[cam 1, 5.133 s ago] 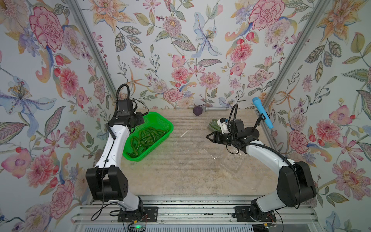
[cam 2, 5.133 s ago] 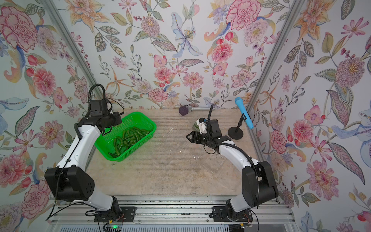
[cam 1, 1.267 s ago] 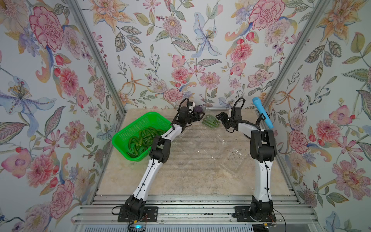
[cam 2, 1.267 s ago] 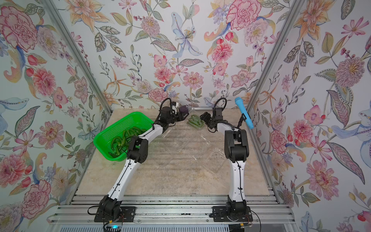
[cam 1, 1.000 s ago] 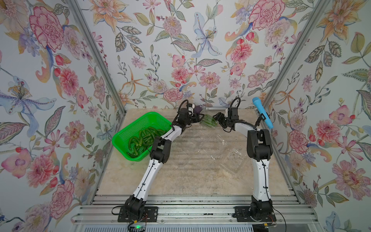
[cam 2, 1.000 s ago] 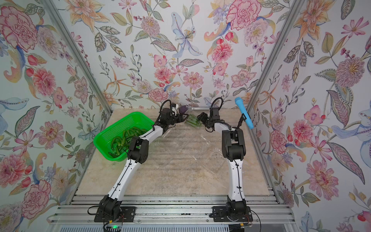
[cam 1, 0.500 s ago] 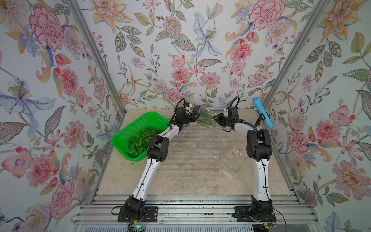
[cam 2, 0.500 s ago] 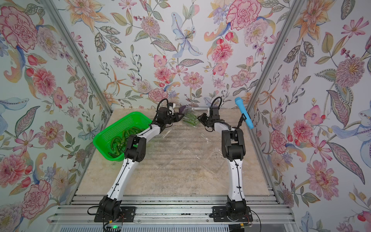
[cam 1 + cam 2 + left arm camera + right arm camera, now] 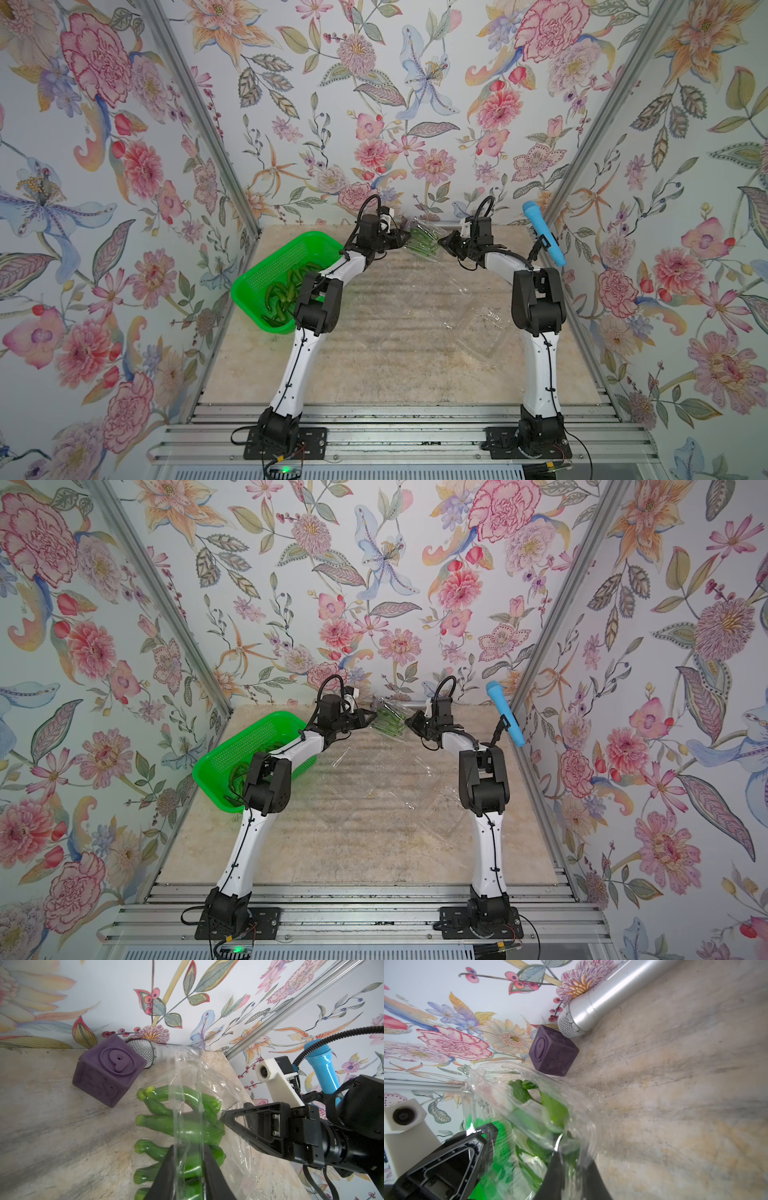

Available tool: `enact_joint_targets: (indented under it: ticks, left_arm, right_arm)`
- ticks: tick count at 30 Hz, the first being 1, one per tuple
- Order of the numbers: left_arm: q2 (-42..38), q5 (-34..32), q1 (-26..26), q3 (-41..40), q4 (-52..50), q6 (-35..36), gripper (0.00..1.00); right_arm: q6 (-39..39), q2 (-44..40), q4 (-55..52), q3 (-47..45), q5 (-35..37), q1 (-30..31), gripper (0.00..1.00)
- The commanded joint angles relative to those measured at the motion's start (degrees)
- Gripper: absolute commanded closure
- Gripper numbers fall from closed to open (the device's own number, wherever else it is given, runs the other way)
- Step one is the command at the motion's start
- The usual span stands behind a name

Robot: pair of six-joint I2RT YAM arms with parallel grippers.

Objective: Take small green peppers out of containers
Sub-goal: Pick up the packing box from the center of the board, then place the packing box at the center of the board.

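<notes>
Some small green peppers already lie in our green basket. Our left jaws and right jaws each pinch an edge of the one container we see still loaded, at the desk's back; emptied containers lie rightward.

1 green basket, 1 purple cube, 2 microphones; clear containers: count unclear.

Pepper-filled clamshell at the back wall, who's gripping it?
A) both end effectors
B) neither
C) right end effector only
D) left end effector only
A: the left end effector and right end effector each pinch the clear plastic of the clamshell, from opposite sides.
</notes>
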Motion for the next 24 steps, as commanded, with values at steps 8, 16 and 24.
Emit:
enact_joint_targets:
  ticks: [8, 16, 24]
  left_arm:
    - [-16.05, 5.91, -2.08, -12.45, 0.01, -4.85, 0.77]
    - [-34.08, 2.42, -4.47, -36.54, 4.10, -10.33, 0.75]
    - [-50.45, -6.88, -12.94, -55.12, 2.18, -13.72, 0.74]
  right_arm:
    - [0.11, -16.55, 3.46, -11.74, -6.93, 3.26, 0.93]
    - [0.34, -32.33, 3.10, -27.99, -9.72, 4.85, 0.94]
    - [-0.11, -53.78, 1.23, -51.17, -8.46, 7.09, 0.95]
